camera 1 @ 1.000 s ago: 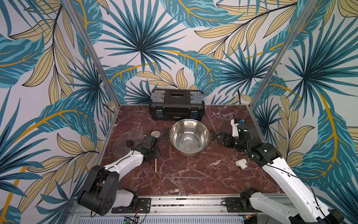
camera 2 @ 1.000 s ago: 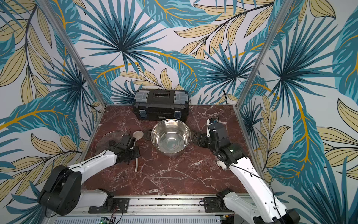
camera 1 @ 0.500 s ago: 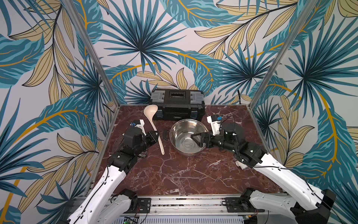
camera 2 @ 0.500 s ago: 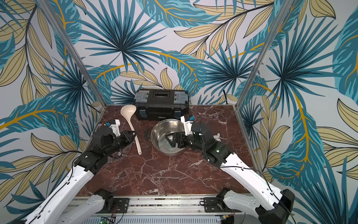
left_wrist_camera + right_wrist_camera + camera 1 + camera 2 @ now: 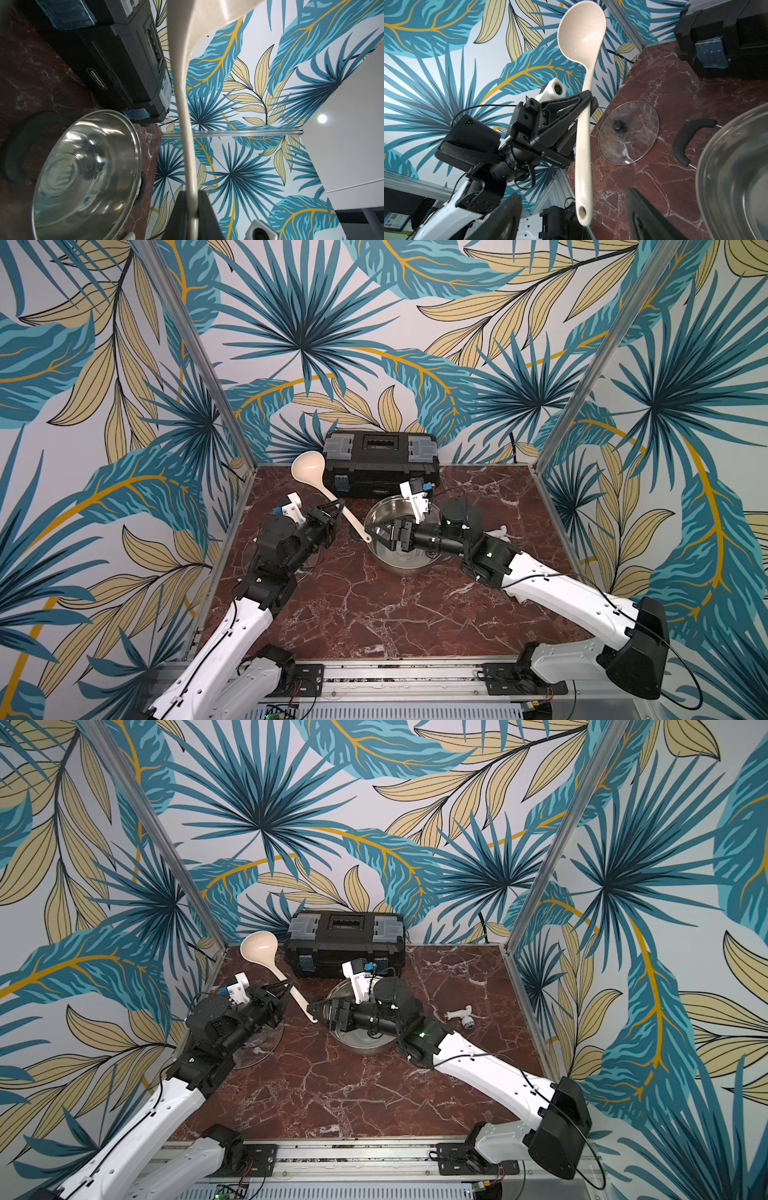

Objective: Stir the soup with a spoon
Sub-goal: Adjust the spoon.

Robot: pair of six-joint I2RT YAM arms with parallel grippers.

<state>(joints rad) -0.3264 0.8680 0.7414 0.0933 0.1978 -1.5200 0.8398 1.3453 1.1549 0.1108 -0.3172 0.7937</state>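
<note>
Clamping spoon [image 5: 582, 145] mid-handle, left end effector [image 5: 588, 99] raised; right end effector [image 5: 379, 536] spread

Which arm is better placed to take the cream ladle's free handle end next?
Right, I'd say. The right jaws stand open by the free lower end of the cream plastic ladle, close to the shiny round steel pot. The left jaws are shut on its mid-handle, bowl up.

1. Three walls [image 5: 299, 323] papered in large teal, blue and sand-yellow palm leaves on pale grey.
2. Slim silver metal posts [image 5: 203, 364] at both back corners.
3. Glossy red-brown marble tabletop [image 5: 395, 614], veined in white.
4. Silver slotted rail [image 5: 395, 674] along its near edge.
5. Plain white ceiling [image 5: 342, 135] in the left wrist view, with one small round lamp [image 5: 322, 118], lit.
</note>
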